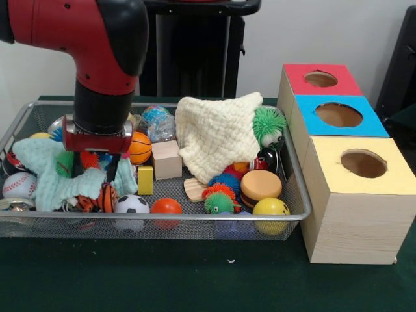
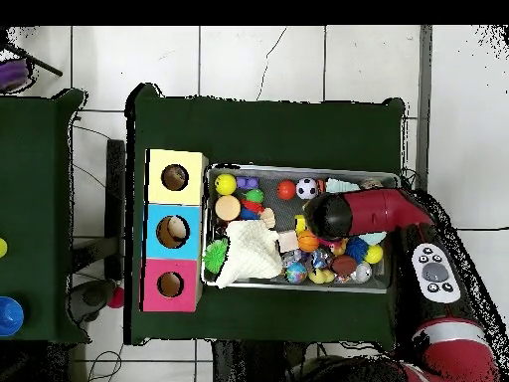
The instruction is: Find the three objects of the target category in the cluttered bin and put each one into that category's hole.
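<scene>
My gripper [image 1: 94,168] hangs low over the left part of the wire bin [image 1: 296,195], its fingers [image 1: 112,170] apart and dipping into a teal cloth [image 1: 49,172]. An orange spiky ball [image 1: 89,159] shows between them; I cannot see whether they touch it. Close by lie a small basketball [image 1: 140,147], a tiger-striped ball [image 1: 104,198], a soccer ball [image 1: 132,205] and an orange ball [image 1: 167,207]. In the overhead view the arm [image 2: 343,212] covers the gripper.
A cream knitted cloth [image 1: 218,133] drapes over the bin's middle, a green spiky ball [image 1: 268,123] at its right. Wooden blocks [image 1: 166,159], a baseball [image 1: 19,185] and a yellow ball [image 1: 270,208] lie around. Right of the bin stand boxes with holes: red [image 1: 320,78], blue [image 1: 338,115], yellow [image 1: 363,164].
</scene>
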You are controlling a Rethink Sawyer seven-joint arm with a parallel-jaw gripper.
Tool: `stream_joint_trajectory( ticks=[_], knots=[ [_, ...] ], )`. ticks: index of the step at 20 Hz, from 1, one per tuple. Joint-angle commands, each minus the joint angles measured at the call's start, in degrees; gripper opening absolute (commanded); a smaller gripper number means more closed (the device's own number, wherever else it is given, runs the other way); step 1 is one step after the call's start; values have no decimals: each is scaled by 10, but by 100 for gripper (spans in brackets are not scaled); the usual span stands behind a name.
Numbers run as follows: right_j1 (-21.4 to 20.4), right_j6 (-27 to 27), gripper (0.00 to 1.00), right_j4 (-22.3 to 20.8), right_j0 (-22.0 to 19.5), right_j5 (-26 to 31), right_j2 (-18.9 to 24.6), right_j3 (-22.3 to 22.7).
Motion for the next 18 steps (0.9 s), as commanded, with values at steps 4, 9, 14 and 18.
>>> stream_joint_trajectory(
  ticks=[4,9,14,18],
  knots=[
    [58,-6,100,-57,11,-80,6,-13],
    [26,-24,0,-7,-10,-43,40,20],
    [-42,-69,0,95,-47,56,98,88],
    [-60,-57,0,198,-106,69,175,158]
  ],
)
